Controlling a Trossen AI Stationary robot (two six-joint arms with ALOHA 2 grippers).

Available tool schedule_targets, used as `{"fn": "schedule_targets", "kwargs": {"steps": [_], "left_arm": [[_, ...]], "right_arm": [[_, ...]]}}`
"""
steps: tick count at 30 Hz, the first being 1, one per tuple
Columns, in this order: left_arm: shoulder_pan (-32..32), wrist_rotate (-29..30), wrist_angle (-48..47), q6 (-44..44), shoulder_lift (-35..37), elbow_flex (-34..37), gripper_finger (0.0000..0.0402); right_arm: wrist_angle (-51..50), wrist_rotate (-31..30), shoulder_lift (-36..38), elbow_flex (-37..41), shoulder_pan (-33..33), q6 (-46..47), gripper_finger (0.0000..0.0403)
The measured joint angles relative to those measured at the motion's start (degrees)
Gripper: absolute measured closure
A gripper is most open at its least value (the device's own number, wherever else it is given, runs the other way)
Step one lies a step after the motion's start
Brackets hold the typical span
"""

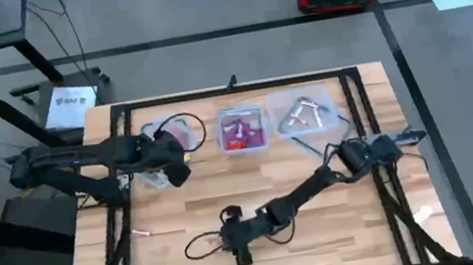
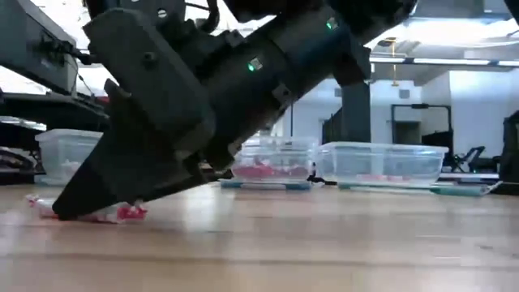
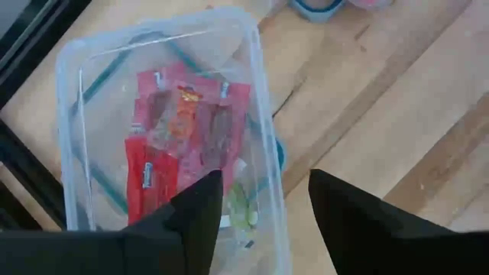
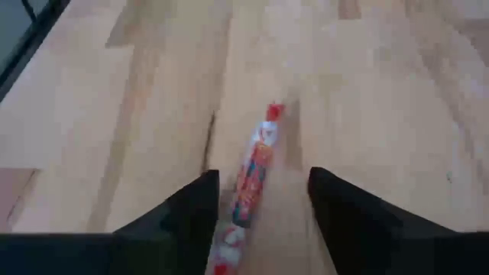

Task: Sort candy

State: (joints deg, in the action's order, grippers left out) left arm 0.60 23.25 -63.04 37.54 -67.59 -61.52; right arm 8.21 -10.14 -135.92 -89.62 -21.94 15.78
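Note:
A long candy (image 4: 252,179) in a red and white wrapper lies flat on the wooden table near its front edge. My right gripper (image 4: 260,206) is open and low over it, one finger on either side of the candy's near half. In the low view its fingertips (image 2: 69,209) reach down to the tabletop beside the candy (image 2: 122,213). My left gripper (image 3: 263,210) hangs open above the left clear tub (image 3: 252,84), which holds red candy pieces (image 3: 183,137). The middle tub (image 1: 243,130) holds red and pink candy.
A third clear tub (image 1: 304,111) with pale pieces stands at the far right. One small loose piece (image 1: 141,231) lies near the table's left front. A black cable (image 1: 201,241) loops beside my right gripper (image 1: 239,252). Black frame rails (image 1: 120,169) run along the table's sides.

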Motion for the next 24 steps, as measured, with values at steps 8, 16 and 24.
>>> {"fn": "schedule_targets", "kwargs": {"steps": [8, 16, 24], "left_arm": [[0.0, 0.0, 0.0, 0.0, 0.0, 0.0, 0.0219], [0.0, 0.0, 0.0, 0.0, 0.0, 0.0, 0.0219], [0.0, 0.0, 0.0, 0.0, 0.0, 0.0, 0.0219]], "right_arm": [[-3.5, 0.8, 0.0, -0.1, 0.0, -6.6, 0.0381], [-14.0, 1.3, 7.6, 0.6, 0.0, -11.9, 0.0381], [-29.3, -6.8, 23.2, 4.1, 3.6, -17.4, 0.0381]]}}
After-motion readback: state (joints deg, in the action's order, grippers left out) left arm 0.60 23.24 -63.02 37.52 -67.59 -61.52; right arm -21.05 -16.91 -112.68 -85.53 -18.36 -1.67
